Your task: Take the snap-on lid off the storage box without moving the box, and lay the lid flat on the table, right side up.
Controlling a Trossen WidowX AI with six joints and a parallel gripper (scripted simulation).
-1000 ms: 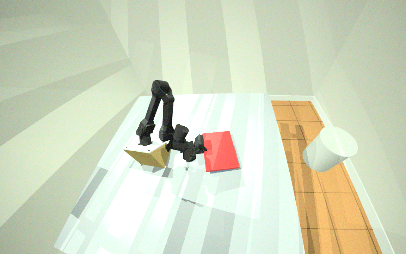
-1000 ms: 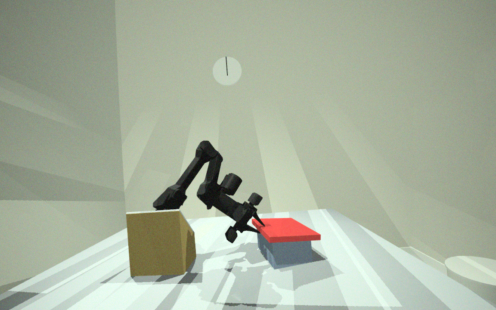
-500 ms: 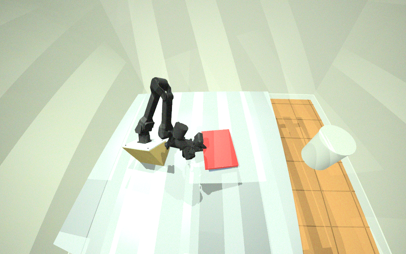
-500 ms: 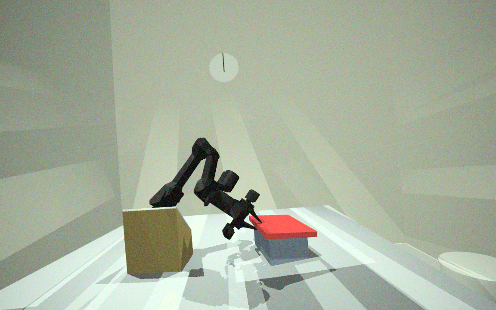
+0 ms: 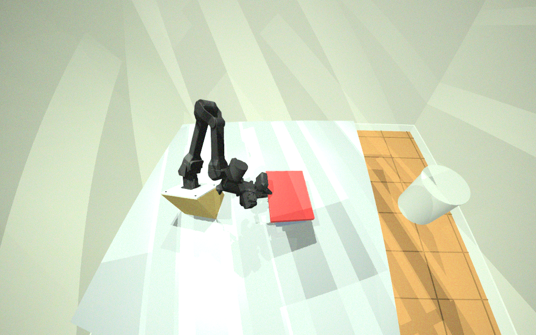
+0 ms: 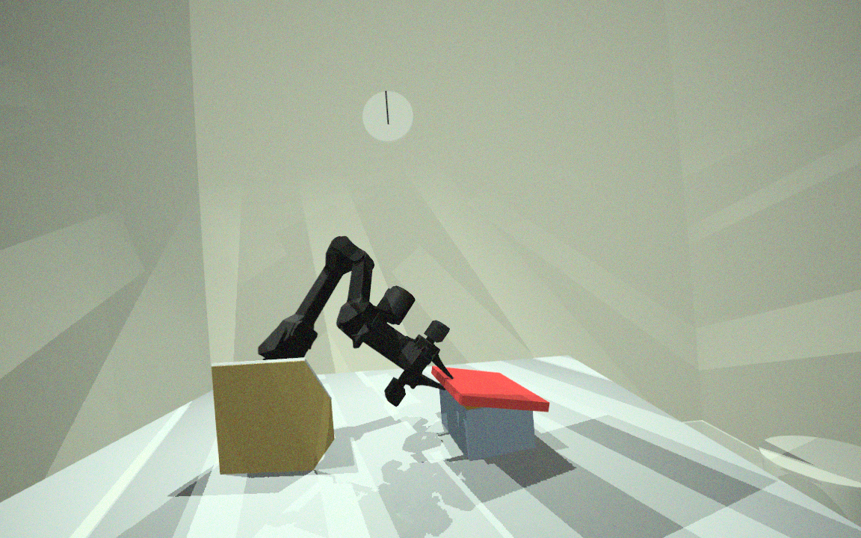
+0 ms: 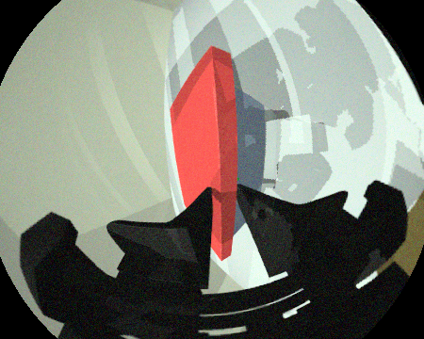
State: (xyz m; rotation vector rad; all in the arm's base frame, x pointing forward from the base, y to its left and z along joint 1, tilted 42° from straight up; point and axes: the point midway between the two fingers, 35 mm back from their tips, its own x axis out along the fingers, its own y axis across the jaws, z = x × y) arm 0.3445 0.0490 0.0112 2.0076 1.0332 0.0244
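The red lid (image 5: 291, 199) (image 6: 497, 388) (image 7: 198, 132) is a flat rectangular slab on top of the blue-grey storage box (image 6: 500, 431) (image 7: 252, 141). In the exterior view, the lid is tilted: its edge on the arm's side is raised, and it slopes down toward the far right side. A thin brownish strip shows between lid and box at the raised side. My gripper (image 5: 270, 192) (image 6: 448, 382) (image 7: 223, 190) is shut on the lid's raised edge, one finger above and one below. The box stands upright on the table and is hidden under the lid in the top view.
The arm stands on a tan block (image 5: 195, 206) (image 6: 266, 418) with a white top, left of the box. A white cylinder (image 5: 432, 195) (image 6: 835, 461) stands beyond the right edge of the white table (image 5: 203, 291), over the orange tiled floor (image 5: 407, 271).
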